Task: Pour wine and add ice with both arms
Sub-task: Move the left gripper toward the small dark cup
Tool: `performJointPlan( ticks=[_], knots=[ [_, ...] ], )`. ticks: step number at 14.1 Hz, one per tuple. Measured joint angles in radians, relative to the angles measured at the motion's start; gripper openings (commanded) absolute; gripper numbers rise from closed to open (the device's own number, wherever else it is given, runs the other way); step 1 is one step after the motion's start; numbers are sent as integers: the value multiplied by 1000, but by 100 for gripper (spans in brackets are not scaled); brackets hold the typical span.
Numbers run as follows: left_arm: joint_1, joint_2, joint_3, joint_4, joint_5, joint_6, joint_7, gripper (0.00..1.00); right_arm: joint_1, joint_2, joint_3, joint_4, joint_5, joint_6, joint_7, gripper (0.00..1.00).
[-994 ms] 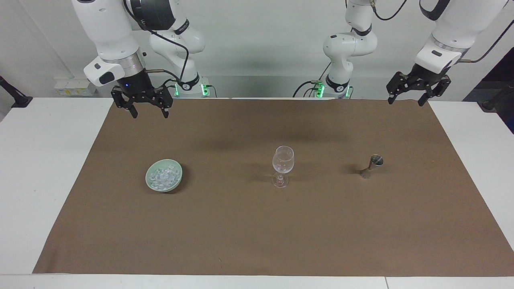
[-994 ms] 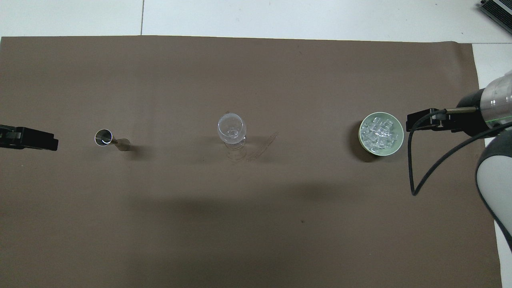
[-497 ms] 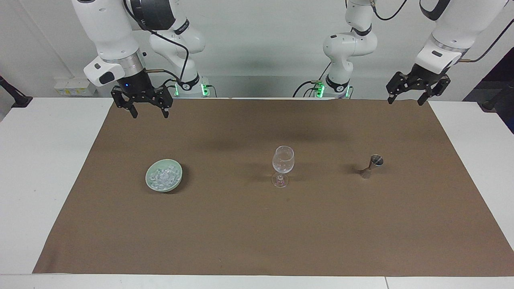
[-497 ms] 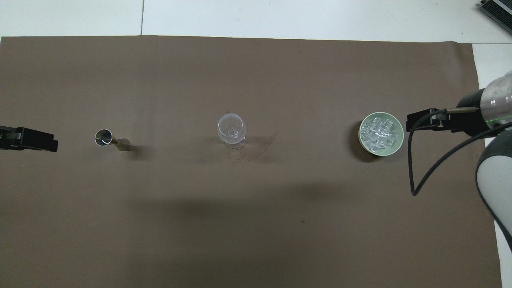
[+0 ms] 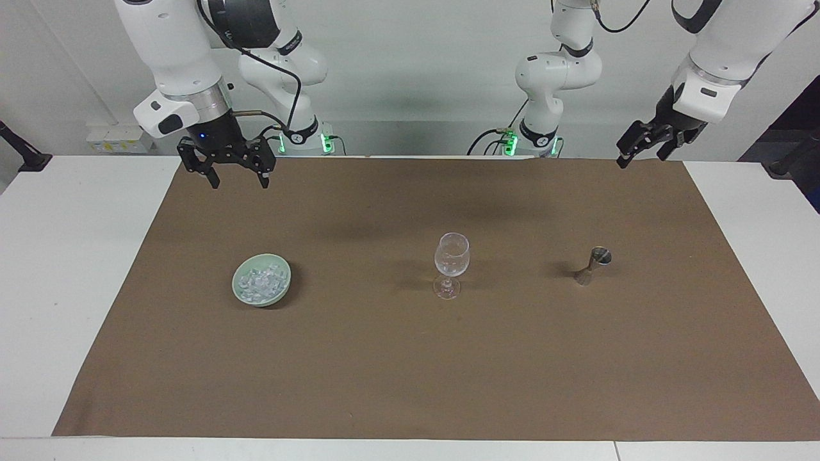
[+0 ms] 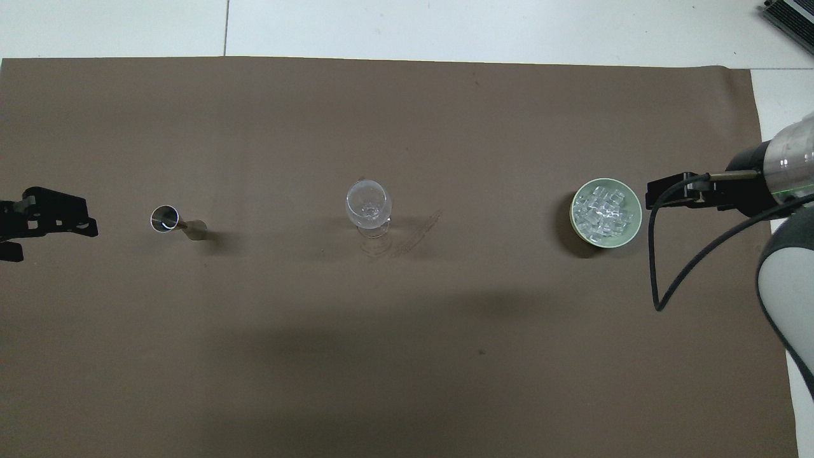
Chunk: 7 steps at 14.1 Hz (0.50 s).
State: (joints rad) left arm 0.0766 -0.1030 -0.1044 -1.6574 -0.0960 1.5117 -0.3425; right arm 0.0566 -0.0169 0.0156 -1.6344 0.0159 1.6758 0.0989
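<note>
1. The right gripper (image 5: pixel 237 178) hangs in the air over the brown mat's (image 5: pixel 410 358) edge nearest the robots, at the right arm's end of the tabletop (image 5: pixel 70 256); its fingers stand spread apart and carry nothing.
2. The left gripper (image 5: pixel 642 152) hangs over the mat's corner at the left arm's end, turned slantwise to the facing camera; its fingers are released and hold nothing. In the overhead view its black tips (image 6: pixel 44 216) show at the frame's edge, in line with the row of tableware.
3. Farther out, three items stand in a single row across the middle of the mat, well apart from one another and from both grippers.
4. The ice (image 5: pixel 261 282), a heap of small clear chunks, fills a pale green bowl (image 5: pixel 261 299) at the right arm's end of the row; from overhead the ice (image 6: pixel 602 211) sits inside the bowl's rim (image 6: pixel 606 243).
5. A clear stemmed glass (image 5: pixel 451 256) stands upright at the centre of the row, seen from overhead as a round open mouth (image 6: pixel 368 202).
6. A small metal jigger (image 5: pixel 592 264) stands toward the left arm's end of the row, its open cup (image 6: pixel 165 218) facing up.
7. The rest of the mat stretches away from the robots to the white tabletop strip.
</note>
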Motion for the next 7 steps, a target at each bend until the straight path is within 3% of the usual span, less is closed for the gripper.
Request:
performJointPlan(
  ticks=[4,7],
  knots=[
    [67,20,4,-16,-134,34,-304,100,0,0,0,0,0,0,0,100],
    [193,61,9,-23,-208,62,-374,100,0,0,0,0,0,0,0,100]
  ],
)
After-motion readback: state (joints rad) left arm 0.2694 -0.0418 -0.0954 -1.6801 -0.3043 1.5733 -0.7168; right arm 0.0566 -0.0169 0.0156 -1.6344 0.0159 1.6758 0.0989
